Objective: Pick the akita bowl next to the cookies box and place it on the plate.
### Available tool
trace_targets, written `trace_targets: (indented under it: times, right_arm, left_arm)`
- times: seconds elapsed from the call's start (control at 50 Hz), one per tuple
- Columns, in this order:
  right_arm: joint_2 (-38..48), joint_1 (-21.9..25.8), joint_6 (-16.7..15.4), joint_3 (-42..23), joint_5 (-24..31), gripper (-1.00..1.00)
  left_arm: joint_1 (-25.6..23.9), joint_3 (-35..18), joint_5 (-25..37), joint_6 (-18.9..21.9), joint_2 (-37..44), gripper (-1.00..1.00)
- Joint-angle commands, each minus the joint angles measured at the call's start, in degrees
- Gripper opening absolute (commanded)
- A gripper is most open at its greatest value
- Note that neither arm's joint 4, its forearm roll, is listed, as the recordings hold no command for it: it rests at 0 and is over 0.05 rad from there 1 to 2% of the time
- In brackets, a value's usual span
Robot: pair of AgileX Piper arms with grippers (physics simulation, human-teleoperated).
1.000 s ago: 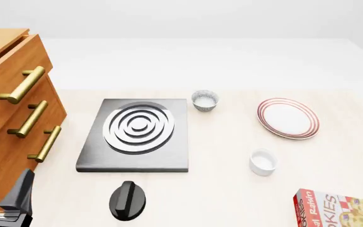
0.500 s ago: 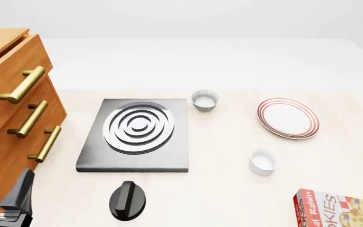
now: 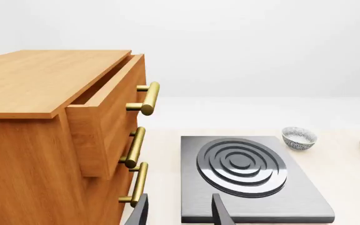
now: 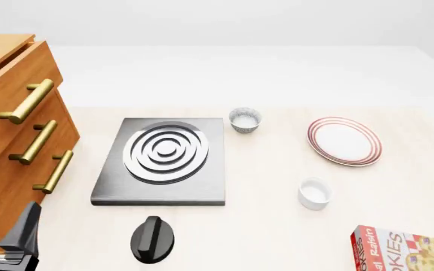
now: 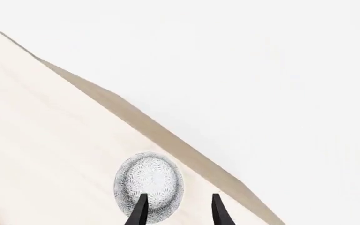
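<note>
Nothing moved; right end effector (image 5: 176, 211) open over akita bowl (image 5: 148, 187).

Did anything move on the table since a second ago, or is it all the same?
Nothing visibly changed in the front view. The speckled bowl beside the stove slab, the plate, the white ramekin and the cookies box all sit where they were. The left gripper stays at the lower left corner by the drawers, holding nothing.
</note>
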Motion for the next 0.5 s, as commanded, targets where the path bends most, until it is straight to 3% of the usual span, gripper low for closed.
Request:
trace_targets:
  times: [0.02, 0.5]
  right_arm:
    - [1.7, 1.4, -0.1, 1.1, -1.9, 1.00]
    - [6.1, 1.5, -2.1, 3.4, -5.8, 1.00]
  left_arm:
    - [0.0, 0.0, 0.0, 0.0, 0.0, 1.00]
    - [0.0, 0.0, 0.0, 0.0, 0.0, 1.00]
